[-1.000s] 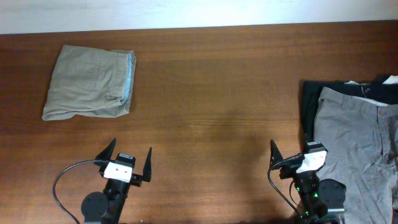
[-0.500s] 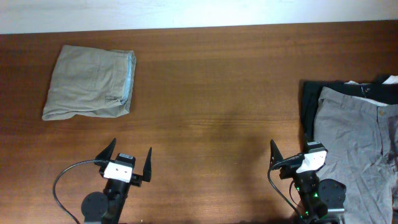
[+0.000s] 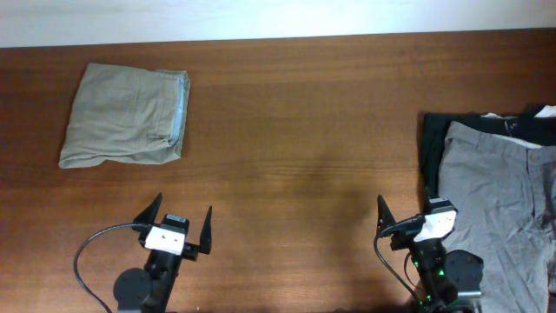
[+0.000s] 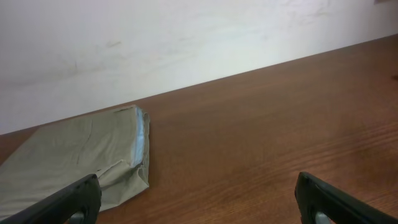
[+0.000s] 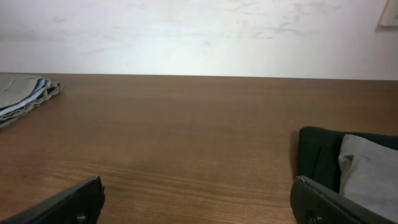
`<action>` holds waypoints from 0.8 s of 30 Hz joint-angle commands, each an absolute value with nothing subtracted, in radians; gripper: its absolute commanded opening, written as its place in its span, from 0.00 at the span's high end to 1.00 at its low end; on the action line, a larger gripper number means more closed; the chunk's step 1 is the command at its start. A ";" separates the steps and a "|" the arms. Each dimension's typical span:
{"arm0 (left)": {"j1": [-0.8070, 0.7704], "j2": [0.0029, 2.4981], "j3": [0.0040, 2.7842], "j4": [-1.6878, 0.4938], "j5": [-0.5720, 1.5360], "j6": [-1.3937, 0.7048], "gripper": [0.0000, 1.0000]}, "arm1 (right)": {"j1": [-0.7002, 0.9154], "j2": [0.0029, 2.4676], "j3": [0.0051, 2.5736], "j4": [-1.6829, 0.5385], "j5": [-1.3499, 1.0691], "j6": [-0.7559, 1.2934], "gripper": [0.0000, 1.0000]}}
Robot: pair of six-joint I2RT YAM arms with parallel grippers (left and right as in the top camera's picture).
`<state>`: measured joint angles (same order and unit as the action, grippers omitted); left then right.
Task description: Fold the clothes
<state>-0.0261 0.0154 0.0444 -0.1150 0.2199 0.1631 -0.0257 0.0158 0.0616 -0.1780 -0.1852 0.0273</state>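
A khaki-beige garment [image 3: 126, 115] lies folded at the far left of the table; it also shows in the left wrist view [image 4: 68, 158] and at the left edge of the right wrist view [image 5: 22, 96]. A mid-grey pair of shorts [image 3: 504, 213] lies spread at the right edge on top of a black garment [image 3: 434, 143], both also in the right wrist view [image 5: 370, 171]. My left gripper [image 3: 180, 224] is open and empty near the front edge. My right gripper [image 3: 407, 216] is open and empty, just left of the grey shorts.
The wooden table [image 3: 295, 130] runs to a white wall at the back. A small white cloth corner [image 3: 545, 111] pokes out behind the black garment. A black cable [image 3: 87, 261] loops by the left arm's base.
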 commanded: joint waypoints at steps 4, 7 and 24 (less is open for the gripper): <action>-0.030 0.006 0.034 -0.116 0.213 0.154 0.01 | -0.033 0.009 0.056 -0.182 -0.199 0.039 0.01; -0.030 0.006 0.034 -0.116 0.213 0.154 0.01 | -0.033 0.009 0.056 -0.182 -0.203 0.039 0.01; -0.030 0.218 0.323 -0.223 0.243 0.151 0.01 | -0.033 0.083 0.260 -0.242 -0.303 0.069 0.02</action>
